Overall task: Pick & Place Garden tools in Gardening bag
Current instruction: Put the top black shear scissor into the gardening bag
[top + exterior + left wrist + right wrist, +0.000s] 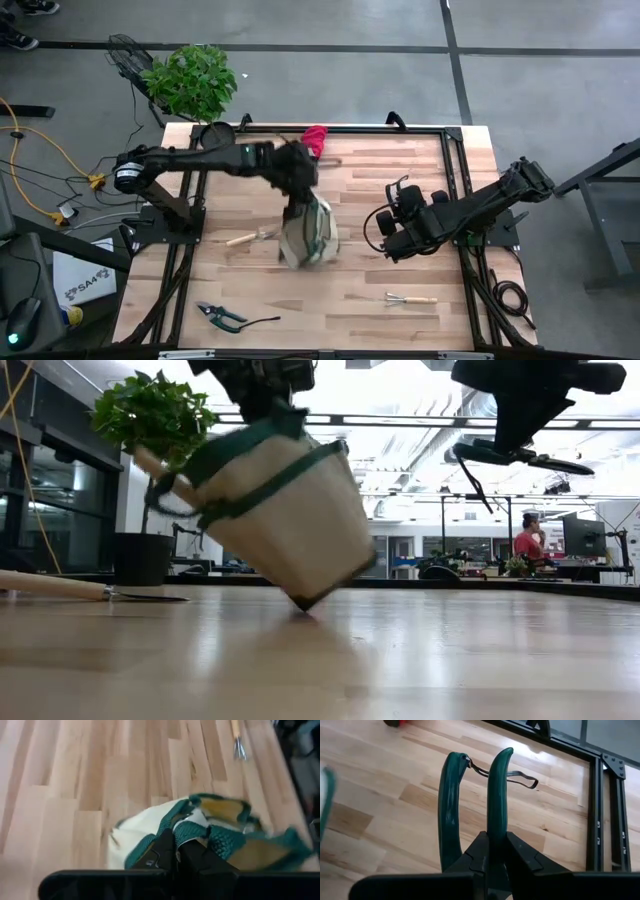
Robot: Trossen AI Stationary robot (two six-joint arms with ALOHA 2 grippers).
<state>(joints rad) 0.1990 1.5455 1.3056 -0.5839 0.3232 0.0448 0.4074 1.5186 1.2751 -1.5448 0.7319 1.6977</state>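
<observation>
Tan bag (310,238) with dark green trim, green-handled pruners (475,805), red glove (315,138), pale wood-plank table (420,270)

Both arms are built from dark, chunky black segments, with a round silvery joint cap seen at the left arm's base (127,172) and black cables looped around the right arm's wrist (400,205). Each tool is made of two blocky black fingers (492,860) set on a wide flat black bar.

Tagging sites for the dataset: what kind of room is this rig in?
Probably an open lab or office workspace: a butcher-block table on a metal frame, a concrete floor with loose cables, and glass-walled rooms with a seated person behind.
</observation>
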